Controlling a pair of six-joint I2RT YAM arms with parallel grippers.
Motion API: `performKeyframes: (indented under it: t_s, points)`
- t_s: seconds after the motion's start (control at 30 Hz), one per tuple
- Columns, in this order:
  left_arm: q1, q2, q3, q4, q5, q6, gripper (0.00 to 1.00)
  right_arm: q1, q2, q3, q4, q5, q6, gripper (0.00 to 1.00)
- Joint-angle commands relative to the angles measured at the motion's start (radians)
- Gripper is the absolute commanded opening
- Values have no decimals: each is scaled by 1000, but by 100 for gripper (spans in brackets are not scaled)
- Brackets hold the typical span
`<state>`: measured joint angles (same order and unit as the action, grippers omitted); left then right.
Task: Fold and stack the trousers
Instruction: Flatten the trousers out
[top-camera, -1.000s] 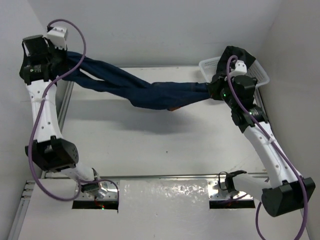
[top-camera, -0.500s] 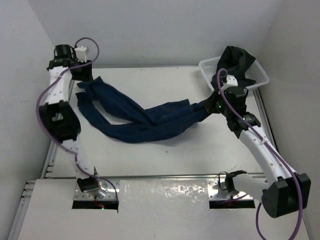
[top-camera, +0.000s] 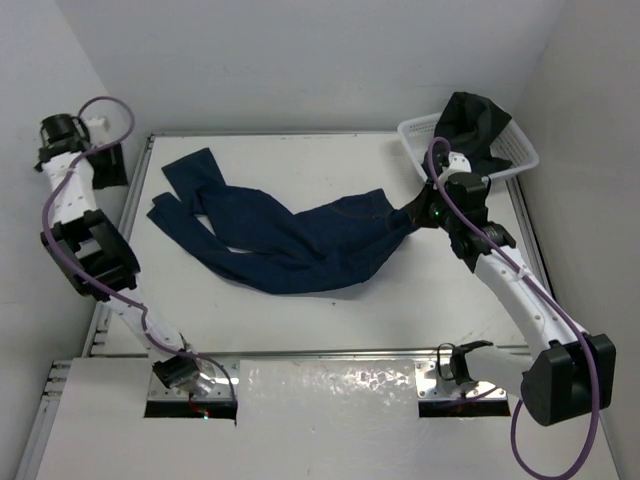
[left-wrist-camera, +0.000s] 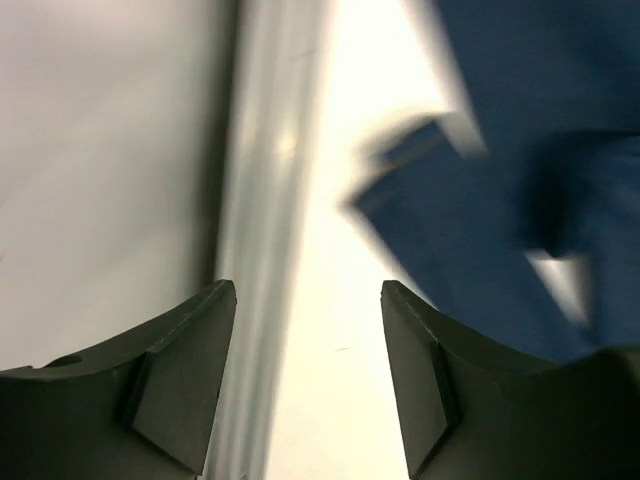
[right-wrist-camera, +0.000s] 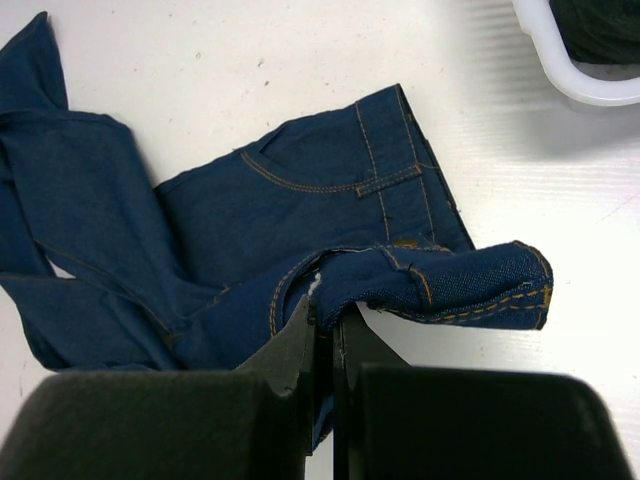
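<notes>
**One pair of trousers, spread lengthwise, held at the waist only**

Item 1, far left: left gripper (left-wrist-camera: 308, 300). Jaws parted with nothing between them. It sits off the table's left side, over the metal rail (left-wrist-camera: 262, 200) and close to the side wall. The nearest cloth lies to its right, apart from the fingers.

Item 2, left to centre: trousers (top-camera: 290, 240), dark blue denim, resting on the table (top-camera: 300, 330). The long axis runs from the far-left corner down toward the right. The two cuffs (top-camera: 185, 165) lie at the left end, one beyond the other. The legs overlap and are creased, not flat. The left arm is by far the nearer to this end.

Item 3, right of centre: waistband (right-wrist-camera: 450, 285), bunched into a raised fold. The hip panel with tan stitching lies flat just beyond it.

Item 4: right gripper (right-wrist-camera: 325, 325), clamped on that waistband fold, the cloth pinched between its closed fingers.

Item 5, far right corner: white basket (top-camera: 412, 130), holding a dark garment (top-camera: 475, 115). It stands just behind the right gripper, which limits room that way.

Judgement: open room lies on the near half of the table. Any fold along the length would likely need the left gripper to reach rightward for the cuffs. Smoothing the crossed legs first seems advisable.
</notes>
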<state>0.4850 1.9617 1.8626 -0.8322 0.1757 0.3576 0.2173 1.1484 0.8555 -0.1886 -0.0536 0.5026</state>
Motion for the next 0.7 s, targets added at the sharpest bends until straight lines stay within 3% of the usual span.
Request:
performKeyframes:
  t_s: [0.0,0.37,0.5,0.67]
  points:
    - [52,31,-77,51,14,6,58,-6,-30,-7,52,8,-9,0]
    - [50,134,-172,191,91,-48,70,-6,-30,-16,23,26,-27,0]
    - [49,144,-187,254,10,-63,49,-6,-47,-35,23,41,-19,0]
    - [20,186,-198,268,22,-65,53,-4,-72,-64,28,52,-32,0]
